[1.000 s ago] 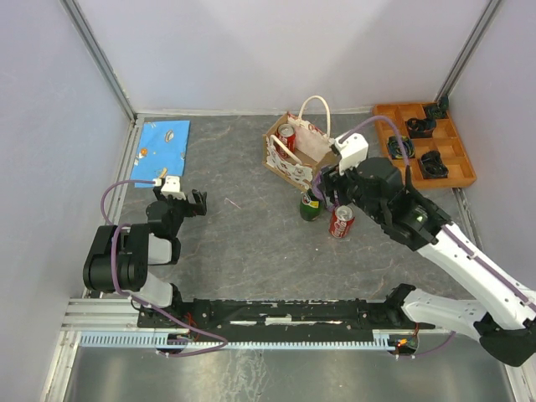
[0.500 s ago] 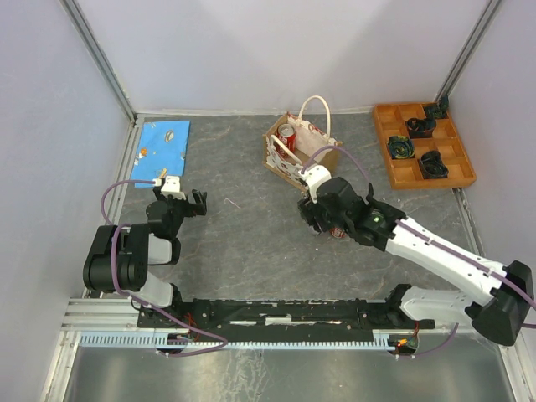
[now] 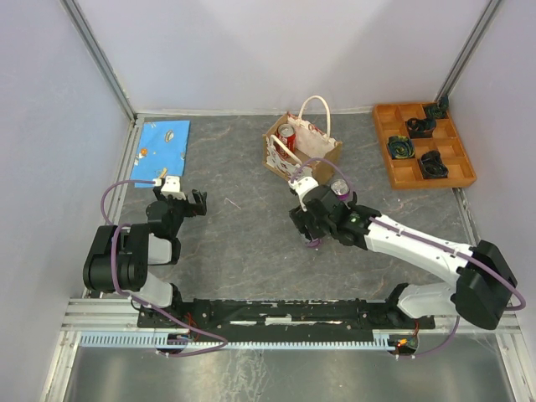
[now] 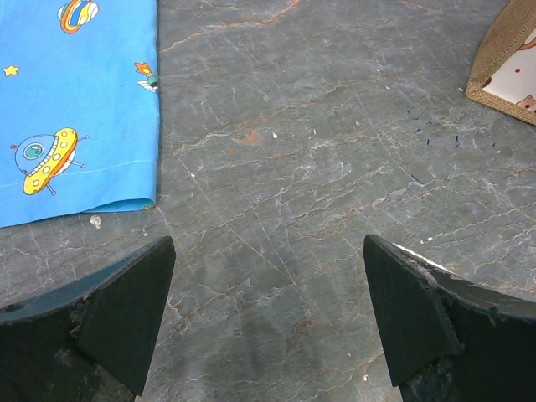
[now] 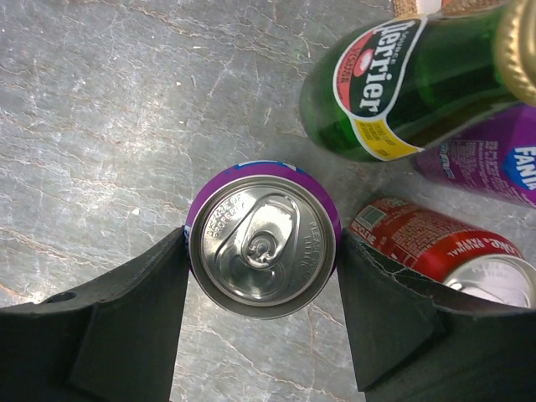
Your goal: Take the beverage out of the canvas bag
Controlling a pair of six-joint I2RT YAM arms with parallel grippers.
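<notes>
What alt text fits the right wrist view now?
A purple aluminium drink can, seen from above, is gripped between the two black fingers over the grey stone-patterned table. Beside it are a green glass Perrier bottle, a red can and another purple can.

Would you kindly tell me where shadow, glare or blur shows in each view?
Top external: soft, even light on the table. Left wrist: sharp, with a faint shadow under the left gripper. Right wrist: the purple can has a crisp lid with mild sheen; the green bottle blurs at its cap.

grey marbled tabletop (image 3: 251,251); pale lilac walls (image 3: 251,50) on three sides; metal posts (image 3: 96,54) in corners
</notes>
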